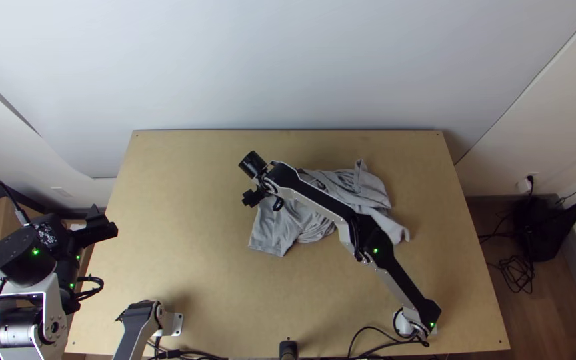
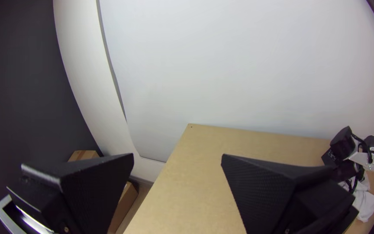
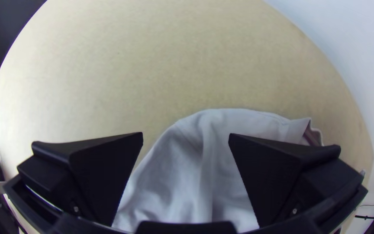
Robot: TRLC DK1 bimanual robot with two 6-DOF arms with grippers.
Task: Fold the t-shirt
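The grey t-shirt (image 1: pixel 341 190) lies bunched and wrinkled on the table's middle and right, partly under the right arm; its pale cloth (image 3: pixel 195 173) spreads below the fingers in the right wrist view. My right gripper (image 1: pixel 265 201) is over the shirt's left part, and the right wrist view has this gripper (image 3: pixel 186 138) open, the fingers wide apart. Off the table's left edge is my left gripper (image 1: pixel 103 227), away from the shirt; in its wrist view the same gripper (image 2: pixel 177 158) stands open with nothing between its fingers. A bit of the shirt (image 2: pixel 365 201) appears far off there.
Bare wood of the table (image 1: pixel 175 220) extends left of the shirt. The right arm crosses over the shirt from the lower right. A pale wall (image 1: pixel 288 67) rises behind the far edge. Cables (image 1: pixel 381 337) lie at the near edge, and a cardboard box (image 2: pixel 124 208) stands beyond the left edge.
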